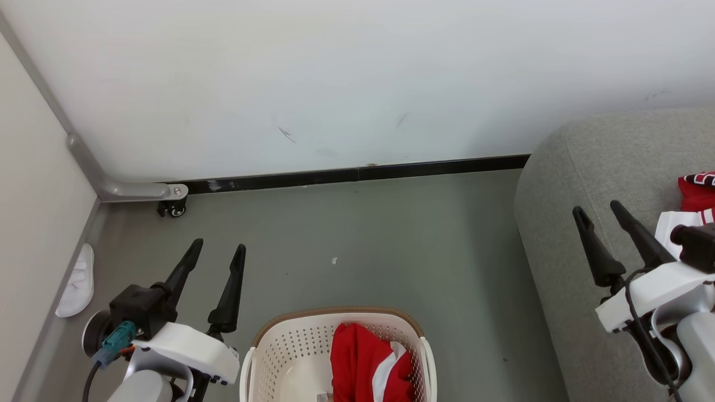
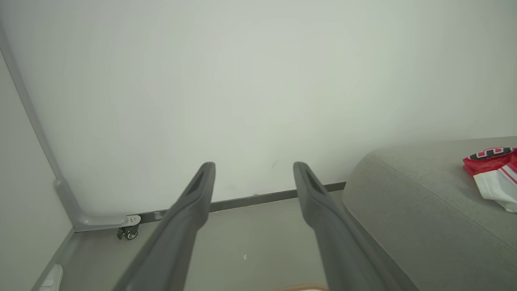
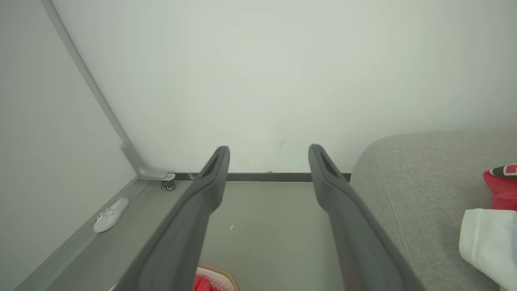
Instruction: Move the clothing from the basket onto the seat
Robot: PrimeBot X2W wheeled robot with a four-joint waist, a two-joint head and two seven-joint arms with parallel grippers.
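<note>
Head view: left gripper (image 1: 218, 245) and right gripper (image 1: 597, 208) jaws stand released; a red garment (image 1: 363, 357) lies in the near basket (image 1: 285, 346), a second garment (image 1: 695, 192) on the seat (image 1: 586, 167), right. Left wrist view: descent risks striking the basket rim. Right wrist view: shallow pinches risk dropping fabric.

This looks like a home room, maybe a made-up one. A big soft light-grey cloth sofa (image 1: 586, 184), a cream plastic washing basket (image 1: 279, 346) full of holes with red and white clothes (image 1: 357, 357) inside, and a small white slipper (image 1: 76, 282) sit on a plain grey floor (image 1: 391, 234). The grey-framed wall (image 1: 33, 167) stands on a little black wheel (image 1: 175, 209).
</note>
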